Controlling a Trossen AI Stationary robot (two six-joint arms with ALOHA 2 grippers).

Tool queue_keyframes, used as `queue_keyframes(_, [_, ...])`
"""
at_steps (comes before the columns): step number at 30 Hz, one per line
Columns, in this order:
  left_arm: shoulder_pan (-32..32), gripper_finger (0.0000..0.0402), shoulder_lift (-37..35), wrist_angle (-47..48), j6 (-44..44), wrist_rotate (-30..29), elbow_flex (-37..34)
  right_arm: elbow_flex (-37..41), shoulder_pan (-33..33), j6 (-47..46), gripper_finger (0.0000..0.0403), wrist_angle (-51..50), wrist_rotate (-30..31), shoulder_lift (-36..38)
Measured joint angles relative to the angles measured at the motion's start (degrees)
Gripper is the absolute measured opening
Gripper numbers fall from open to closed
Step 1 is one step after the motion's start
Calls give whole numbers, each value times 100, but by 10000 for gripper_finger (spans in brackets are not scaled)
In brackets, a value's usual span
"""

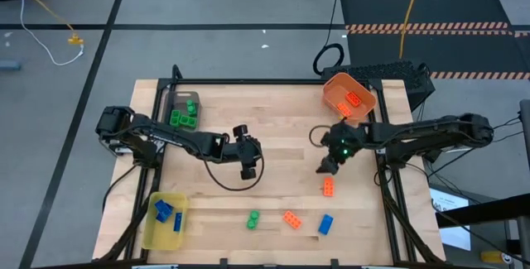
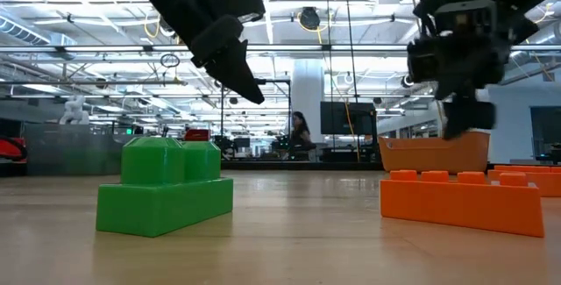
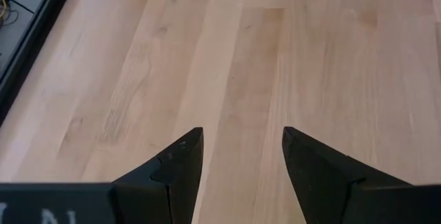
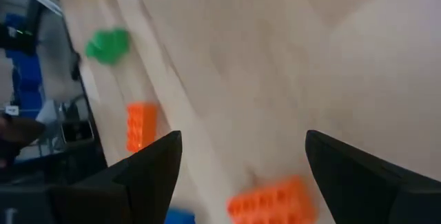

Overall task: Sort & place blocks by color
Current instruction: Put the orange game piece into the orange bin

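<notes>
Four blocks lie loose on the near part of the table: an orange one [image 1: 329, 187], a green one [image 1: 253, 218], a second orange one [image 1: 291, 218] and a blue one [image 1: 325, 223]. My right gripper [image 1: 325, 168] hovers open just beyond the first orange block [image 4: 272, 200], touching nothing. In its wrist view the other orange block [image 4: 140, 126] and the green block [image 4: 108, 45] lie farther off. My left gripper [image 1: 248, 170] is open over bare wood [image 3: 241, 133] near the table's middle. The low view shows the green block [image 2: 165, 184] and an orange block [image 2: 460, 199] resting flat on the table.
A grey bin [image 1: 171, 99] at the far left holds green blocks. An orange bin [image 1: 331, 87] at the far right holds orange blocks. A yellow bin [image 1: 149, 232] at the near left holds blue blocks. Bare wood lies between the arms. A black cable loops below the left gripper.
</notes>
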State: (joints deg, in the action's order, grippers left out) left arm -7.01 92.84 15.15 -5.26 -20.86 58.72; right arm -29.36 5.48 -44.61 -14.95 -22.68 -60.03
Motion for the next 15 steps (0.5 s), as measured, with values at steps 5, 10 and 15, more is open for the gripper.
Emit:
queue_keyframes(5, [0,200,0,3,3,2,0,2,-587,-906,297,-645,6,0])
queue_keyframes(10, [0,200,0,4,40,2,0,2,-1304,-2022,297,-590,4,0])
queue_keyframes(15, [0,200,0,5,105,2,0,0,-1936,-3514,297,-594,107,-4])
